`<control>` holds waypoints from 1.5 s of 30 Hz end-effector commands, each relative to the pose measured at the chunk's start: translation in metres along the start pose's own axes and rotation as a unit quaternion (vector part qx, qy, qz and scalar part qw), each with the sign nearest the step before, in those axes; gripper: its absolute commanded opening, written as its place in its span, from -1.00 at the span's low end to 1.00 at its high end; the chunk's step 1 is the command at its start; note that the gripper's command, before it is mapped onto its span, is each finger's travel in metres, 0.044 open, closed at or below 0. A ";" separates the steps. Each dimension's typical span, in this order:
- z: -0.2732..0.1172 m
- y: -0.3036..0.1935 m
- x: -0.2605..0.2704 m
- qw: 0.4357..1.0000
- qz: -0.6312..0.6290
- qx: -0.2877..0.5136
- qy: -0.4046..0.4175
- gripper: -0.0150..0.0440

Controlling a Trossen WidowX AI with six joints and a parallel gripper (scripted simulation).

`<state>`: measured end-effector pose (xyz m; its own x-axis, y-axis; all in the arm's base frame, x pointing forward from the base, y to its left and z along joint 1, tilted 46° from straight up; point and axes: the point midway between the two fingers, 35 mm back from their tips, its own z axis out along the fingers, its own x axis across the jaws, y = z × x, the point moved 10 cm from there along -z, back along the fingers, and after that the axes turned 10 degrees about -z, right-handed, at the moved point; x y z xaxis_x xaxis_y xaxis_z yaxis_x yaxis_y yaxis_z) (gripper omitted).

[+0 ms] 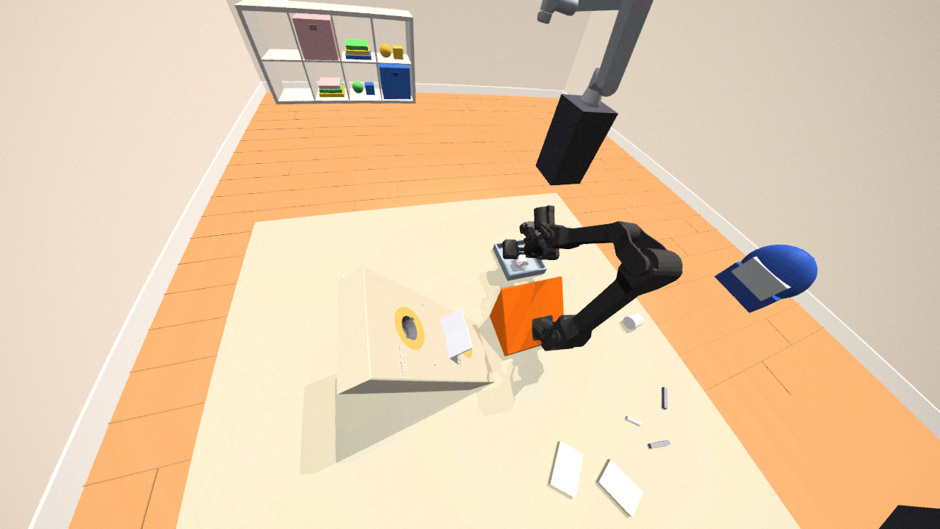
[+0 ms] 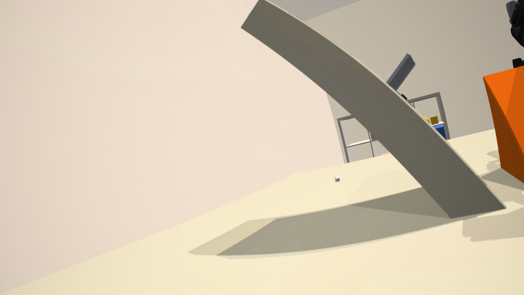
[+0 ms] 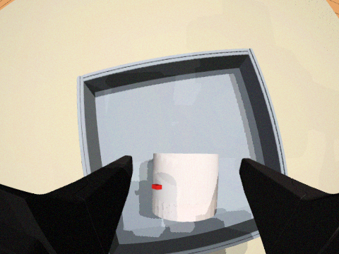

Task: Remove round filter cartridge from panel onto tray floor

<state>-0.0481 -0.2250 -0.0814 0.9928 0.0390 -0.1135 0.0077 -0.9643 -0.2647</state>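
Filter cartridge (image 1: 521, 261) (image 3: 185, 187) is sitting within the outline of the tray (image 1: 519, 276) (image 3: 166, 67), near one wall, with its curved side facing the wrist camera. Whether it is bearing fully on the tray floor cannot be determined from these views. A red tab (image 3: 157, 187) is projecting at one side of the cartridge.

The end effector (image 1: 523, 253) (image 3: 188, 165) is standing wide and gripping nothing. Its two black fingertips are flanking the cartridge, with a visible gap on each side. The black arm (image 1: 601, 308) (image 2: 517, 32) is extending over the tray from its mount beside the orange wedge block (image 1: 535, 302) (image 2: 513, 110).

The service panel (image 1: 374, 328) (image 2: 366, 95) is standing tilted on the cream counter (image 1: 295, 263) (image 2: 146, 271) (image 3: 42, 42), well apart from the tray. Its round opening is showing a dark recess inside a yellow ring (image 1: 416, 344). Beside this opening, a pale flap (image 1: 457, 333) (image 2: 401, 71) is projecting from the panel face. A white cylinder (image 1: 632, 321) is resting separately near the counter edge.
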 end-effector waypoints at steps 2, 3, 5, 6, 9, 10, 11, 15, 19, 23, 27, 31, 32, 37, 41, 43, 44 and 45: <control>0.000 0.000 0.000 1.000 0.000 -0.001 0.000 1.00; 0.000 0.000 0.000 1.000 0.000 -0.001 0.000 1.00; -0.002 0.002 0.000 1.000 0.000 -0.001 0.000 1.00; -0.009 0.007 -0.001 1.000 0.000 -0.001 0.000 1.00; -0.050 0.030 -0.005 1.000 0.000 -0.001 0.000 1.00; -0.059 0.033 -0.005 1.000 0.000 0.000 0.000 1.00; -0.061 0.034 -0.006 1.000 0.000 0.000 0.000 1.00; -0.051 0.031 -0.005 1.000 -0.003 -0.004 -0.003 1.00; -0.051 0.031 -0.005 1.000 -0.003 -0.004 -0.003 1.00; -0.051 0.031 -0.005 1.000 -0.003 -0.004 -0.003 1.00; -0.051 0.031 -0.005 1.000 -0.003 -0.004 -0.003 1.00; -0.051 0.031 -0.005 1.000 -0.003 -0.004 -0.003 1.00; -0.051 0.031 -0.005 1.000 -0.003 -0.004 -0.003 1.00; -0.051 0.031 -0.005 1.000 -0.003 -0.004 -0.003 1.00; -0.051 0.031 -0.005 1.000 -0.003 -0.004 -0.003 1.00; -0.051 0.031 -0.005 1.000 -0.003 -0.004 -0.003 1.00; -0.051 0.031 -0.005 1.000 -0.003 -0.004 -0.003 1.00; -0.051 0.031 -0.005 1.000 -0.003 -0.004 -0.003 1.00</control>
<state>-0.0469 -0.2686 -0.0400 0.9920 0.0448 -0.1182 0.0131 -0.9665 -0.2565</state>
